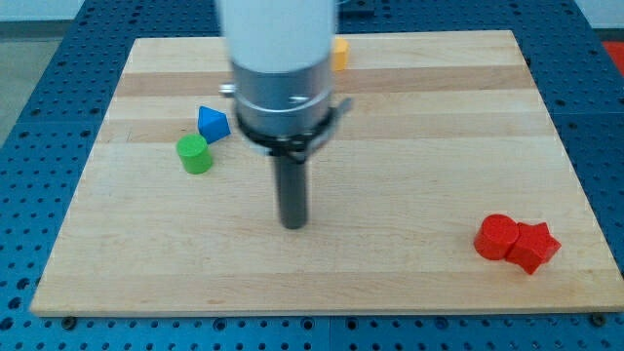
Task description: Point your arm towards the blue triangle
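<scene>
The blue triangle [212, 123] lies on the wooden board [409, 146] in the view's upper left. A green cylinder [194, 154] stands just below and left of it, almost touching. My tip [293, 224] rests on the board near the middle, to the right of and below both blocks, well apart from them. The arm's white and grey body rises above the rod and hides part of the board's top middle.
A red cylinder [496, 237] and a red star [534, 246] sit together at the view's lower right. An orange block [339, 54] shows partly behind the arm at the view's top. Blue perforated table surrounds the board.
</scene>
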`<state>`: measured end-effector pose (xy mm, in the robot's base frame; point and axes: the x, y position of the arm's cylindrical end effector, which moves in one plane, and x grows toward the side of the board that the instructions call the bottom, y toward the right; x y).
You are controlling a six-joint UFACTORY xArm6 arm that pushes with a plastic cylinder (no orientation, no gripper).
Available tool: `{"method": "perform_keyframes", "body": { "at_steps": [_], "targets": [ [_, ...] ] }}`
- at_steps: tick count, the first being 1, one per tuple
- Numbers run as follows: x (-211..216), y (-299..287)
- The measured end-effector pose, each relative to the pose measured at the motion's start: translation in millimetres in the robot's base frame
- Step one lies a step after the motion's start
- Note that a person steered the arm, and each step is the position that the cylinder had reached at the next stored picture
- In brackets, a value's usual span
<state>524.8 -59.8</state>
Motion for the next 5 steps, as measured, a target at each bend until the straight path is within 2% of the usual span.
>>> {"method": "perform_keyframes", "body": {
  "at_steps": [3, 5],
  "targets": [
    [-47.9, -166.3],
    [-131.5, -167.2]
  ]
}}
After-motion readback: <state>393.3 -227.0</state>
